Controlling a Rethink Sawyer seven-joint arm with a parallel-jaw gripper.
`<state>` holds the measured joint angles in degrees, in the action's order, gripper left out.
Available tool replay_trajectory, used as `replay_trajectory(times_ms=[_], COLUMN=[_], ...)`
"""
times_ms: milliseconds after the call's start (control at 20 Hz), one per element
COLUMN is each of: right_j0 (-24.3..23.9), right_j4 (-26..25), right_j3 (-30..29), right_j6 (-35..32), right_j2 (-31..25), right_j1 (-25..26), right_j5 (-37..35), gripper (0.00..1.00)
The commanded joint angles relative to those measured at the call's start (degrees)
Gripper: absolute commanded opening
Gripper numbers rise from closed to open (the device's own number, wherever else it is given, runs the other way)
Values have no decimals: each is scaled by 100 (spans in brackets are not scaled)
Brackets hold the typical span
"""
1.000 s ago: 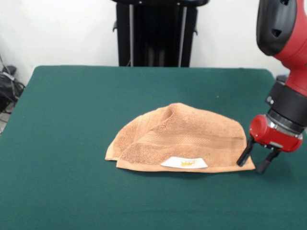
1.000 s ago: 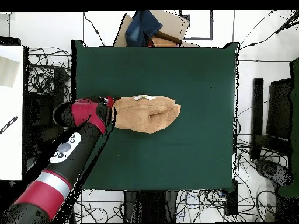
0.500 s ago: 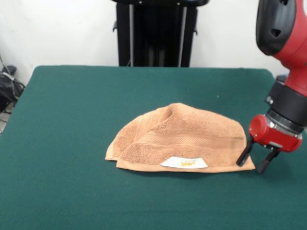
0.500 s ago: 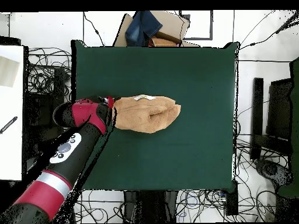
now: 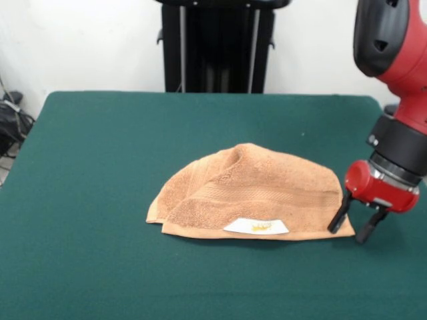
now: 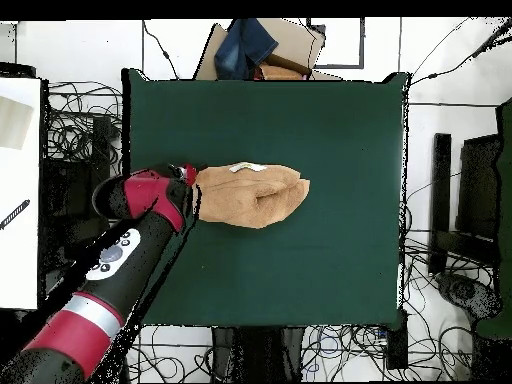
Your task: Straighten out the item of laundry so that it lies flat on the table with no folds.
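The end effector (image 5: 352, 223) is open, its 2 fingers straddling the corner of the folded towel (image 5: 250, 190) on the tabletop (image 5: 100, 147).

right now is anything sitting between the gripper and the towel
Nothing visible. The open gripper is right at the towel's corner, one fingertip at its edge, the other on bare table. No other object lies on the table.

Bright, even light falls from above, leaving only soft, short shadows under the towel (image 5: 250, 193) and claw (image 5: 351, 223).
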<state>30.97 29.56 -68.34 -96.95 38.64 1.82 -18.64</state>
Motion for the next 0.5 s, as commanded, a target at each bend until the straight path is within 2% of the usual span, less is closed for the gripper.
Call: replay_trajectory(times_ms=[50, 500], right_j0=[-82, -97], right_j4=[187, 98], right_j3=[-625, -1050], right_j6=[-1672, -1537], right_j2=[-813, -982], right_j1=[14, -242], right_j5=[468, 702], gripper=[100, 100])
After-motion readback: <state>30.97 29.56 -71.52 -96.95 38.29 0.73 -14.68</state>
